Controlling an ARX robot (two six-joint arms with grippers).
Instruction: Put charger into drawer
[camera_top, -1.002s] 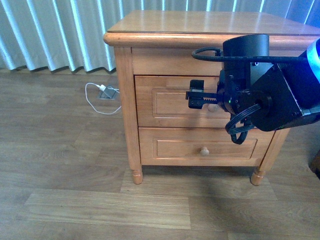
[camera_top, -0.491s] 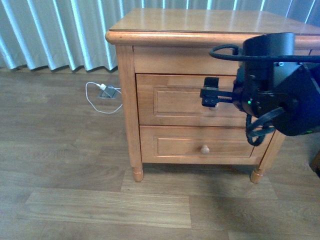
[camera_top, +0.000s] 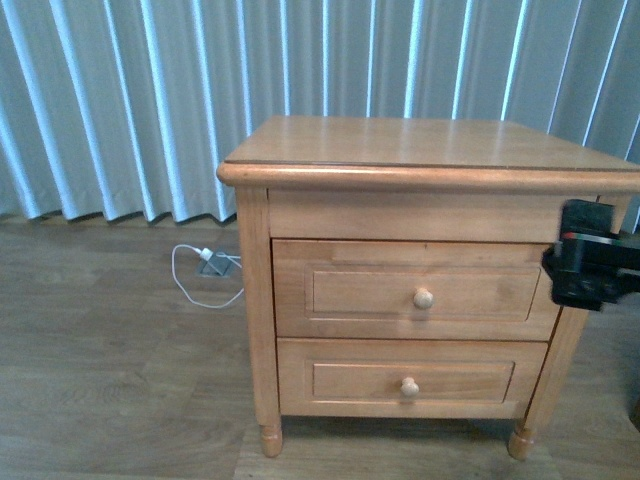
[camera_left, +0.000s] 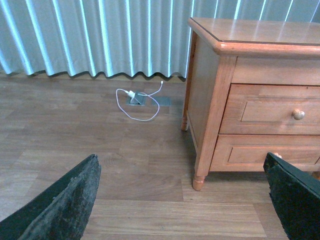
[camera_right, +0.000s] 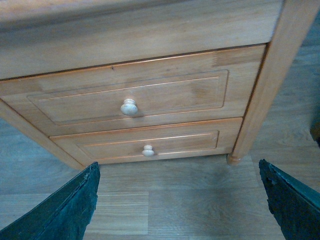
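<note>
Drawer (camera_top: 415, 292) closed, knob (camera_top: 423, 298) untouched. Right gripper (camera_top: 590, 268) at 3 o'clock of it — spread wide. Left gripper (camera_left: 185, 200) spread too, empty.

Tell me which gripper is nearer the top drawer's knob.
Right. The right gripper hangs level with the top drawer, off to the side of its knob. The left gripper sits well back, off the nightstand's corner, facing the floor.
</note>
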